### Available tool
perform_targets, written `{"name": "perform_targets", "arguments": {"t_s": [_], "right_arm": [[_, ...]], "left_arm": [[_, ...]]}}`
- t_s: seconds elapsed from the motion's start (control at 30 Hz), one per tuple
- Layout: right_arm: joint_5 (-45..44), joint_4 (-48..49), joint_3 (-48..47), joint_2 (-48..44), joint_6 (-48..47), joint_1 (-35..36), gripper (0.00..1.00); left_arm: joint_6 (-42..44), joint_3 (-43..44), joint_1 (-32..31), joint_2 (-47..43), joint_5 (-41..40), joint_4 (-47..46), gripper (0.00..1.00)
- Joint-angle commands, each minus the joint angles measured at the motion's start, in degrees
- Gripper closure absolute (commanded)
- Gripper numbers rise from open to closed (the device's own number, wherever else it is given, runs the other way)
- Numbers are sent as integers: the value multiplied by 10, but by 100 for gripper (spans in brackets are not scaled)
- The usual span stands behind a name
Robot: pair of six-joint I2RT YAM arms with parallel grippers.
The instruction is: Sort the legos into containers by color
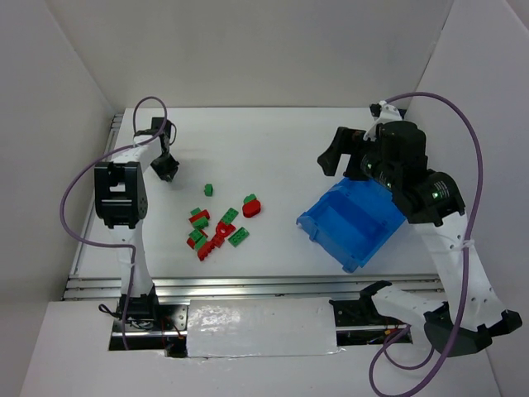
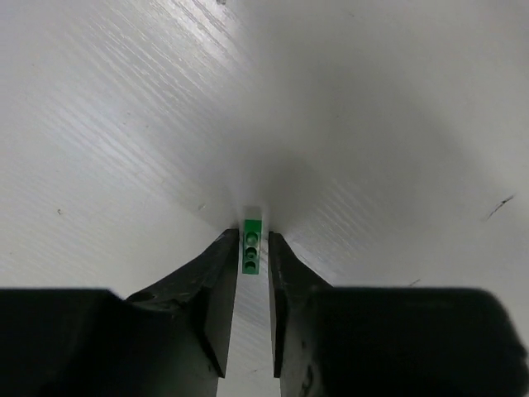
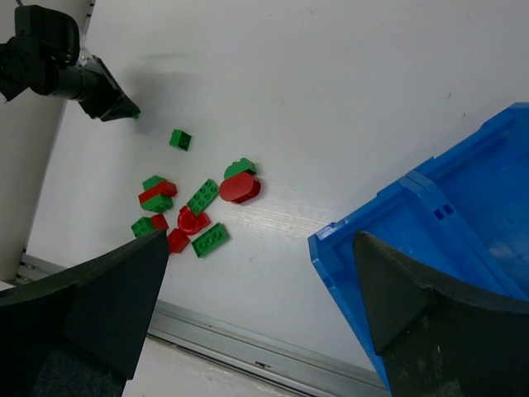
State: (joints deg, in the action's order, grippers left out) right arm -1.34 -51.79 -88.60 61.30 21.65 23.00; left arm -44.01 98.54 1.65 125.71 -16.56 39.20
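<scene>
1. Grip check, left gripper: fingers are drawn in close on either side of one green brick, which sits right at their tips. Thin slivers of light show on both sides, so I cannot tell whether the pads actually press it.
2. Right gripper: fingers spread wide with nothing between them. The blue bin lies below and partly under the right-hand finger.
3. Remaining bricks lie in a loose red and green heap on the table, well apart from the left fingers and short of the bin.
4. Risk: the hold is at the very fingertips on a tiny, slick piece. Uneven squeeze could make it pivot or squirt forward.
5. Risk: tips are down at the table surface, so they could scrape or jam there.
6. Risk: the carry to the bin is long, and a marginal pinch may drop the brick on the way.
7. Materials: brick is glossy hard plastic, narrow, with a row of round studs. Fingers are matte black wedges. Table is white with a fine ribbed grain. Bin is smooth blue plastic with low walls and an inner divider.
</scene>
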Motion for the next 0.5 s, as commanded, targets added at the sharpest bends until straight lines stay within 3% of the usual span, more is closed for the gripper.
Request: {"name": "perform_targets", "arguments": {"t_s": [0.0,0.03,0.13,0.17,0.33,0.47], "right_arm": [[-9,20,-23,8,-15,3,0],[-10,20,-25,12,-15,4,0],[-12,21,-27,16,-17,4,0],[-14,22,-26,17,-17,3,0],[-47,14,-42,26,4,2,0],[-117,-6,-57,25,47,-23,0]], "left_arm": [[-16,-32,4,-2,-3,-9,69],[-17,-36,3,-4,-2,-10,71],[-17,-52,4,-12,5,-15,90],[-13,-53,3,-13,8,-15,100],[12,-13,-12,-57,49,1,100],[60,38,-109,-140,112,-46,100]]}}
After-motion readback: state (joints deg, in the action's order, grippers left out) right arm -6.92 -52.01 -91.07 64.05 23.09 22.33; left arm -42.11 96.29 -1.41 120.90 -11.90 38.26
